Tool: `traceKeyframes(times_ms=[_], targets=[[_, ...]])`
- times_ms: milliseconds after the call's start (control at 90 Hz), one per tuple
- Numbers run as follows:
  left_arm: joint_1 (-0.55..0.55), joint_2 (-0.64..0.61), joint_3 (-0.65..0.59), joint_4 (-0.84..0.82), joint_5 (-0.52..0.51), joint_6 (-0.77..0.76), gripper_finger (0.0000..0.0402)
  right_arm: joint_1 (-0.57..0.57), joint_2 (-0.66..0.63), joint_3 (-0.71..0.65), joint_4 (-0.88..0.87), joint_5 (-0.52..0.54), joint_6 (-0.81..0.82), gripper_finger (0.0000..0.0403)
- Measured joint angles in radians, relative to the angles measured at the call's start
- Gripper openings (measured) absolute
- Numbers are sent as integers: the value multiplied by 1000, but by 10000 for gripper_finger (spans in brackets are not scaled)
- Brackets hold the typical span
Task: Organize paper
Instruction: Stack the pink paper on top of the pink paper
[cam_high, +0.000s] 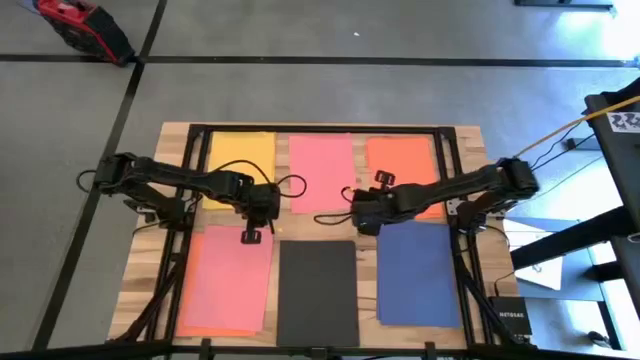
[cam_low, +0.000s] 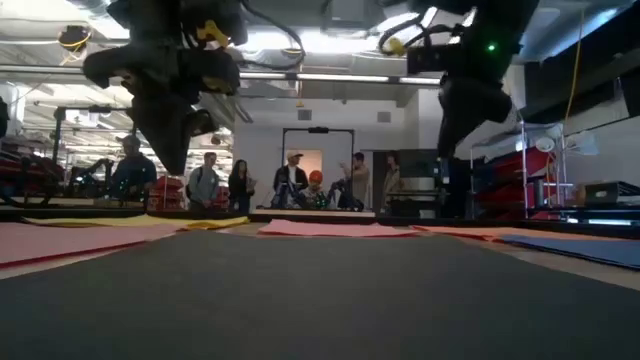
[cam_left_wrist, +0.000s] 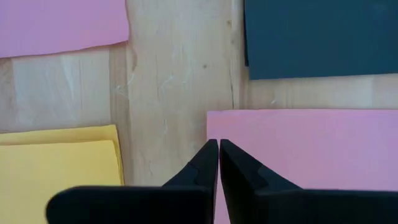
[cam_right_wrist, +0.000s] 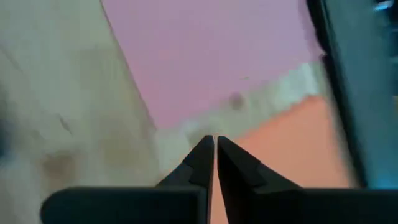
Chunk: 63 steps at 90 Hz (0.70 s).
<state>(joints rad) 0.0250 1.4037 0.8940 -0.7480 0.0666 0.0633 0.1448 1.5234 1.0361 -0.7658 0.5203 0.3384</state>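
Note:
Six paper sheets lie flat on the wooden table (cam_high: 470, 150). Yellow (cam_high: 240, 155), pink (cam_high: 322, 165) and orange (cam_high: 400, 160) sheets form the far row. Another pink sheet (cam_high: 228, 280), a black one (cam_high: 318, 295) and a dark blue one (cam_high: 418, 275) form the near row. My left gripper (cam_left_wrist: 219, 142) is shut and hovers over a corner of the near pink sheet, beside the black sheet. My right gripper (cam_right_wrist: 215, 138) is shut above the strip of wood between the far pink sheet (cam_right_wrist: 205, 56) and the orange sheet (cam_right_wrist: 292, 149). In the low view both grippers hang clear above the table.
A black metal frame (cam_high: 190, 180) runs along the table's left, right and far sides. A small black box (cam_high: 510, 315) sits at the near right corner. Several people (cam_low: 290, 180) stand in the room beyond the far edge. An orange edge (cam_high: 200, 328) shows under the near pink sheet.

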Motion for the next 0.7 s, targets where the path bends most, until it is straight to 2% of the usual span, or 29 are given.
traceKeyframes(times_ms=[100, 178, 289, 478, 589, 700], targets=[[0, -5, 0, 12, 0, -19, 0, -4, -74, -130, 309, -137, 29, 3], [0, -8, -3, 57, 0, -46, 0, -21, -84, -203, 524, -267, 62, 2], [-1, -19, -24, 154, 1, -64, 0, -54, -62, -252, 719, -407, 119, 10], [-1, -88, -95, 346, 8, -122, 0, -103, 35, -241, 860, -511, 129, 37], [-1, -165, -166, 439, 10, -171, 0, -116, 101, -229, 947, -586, 129, 65], [-5, -253, -245, 520, 2, -235, 0, -115, 167, -200, 1019, -616, 126, 91]])
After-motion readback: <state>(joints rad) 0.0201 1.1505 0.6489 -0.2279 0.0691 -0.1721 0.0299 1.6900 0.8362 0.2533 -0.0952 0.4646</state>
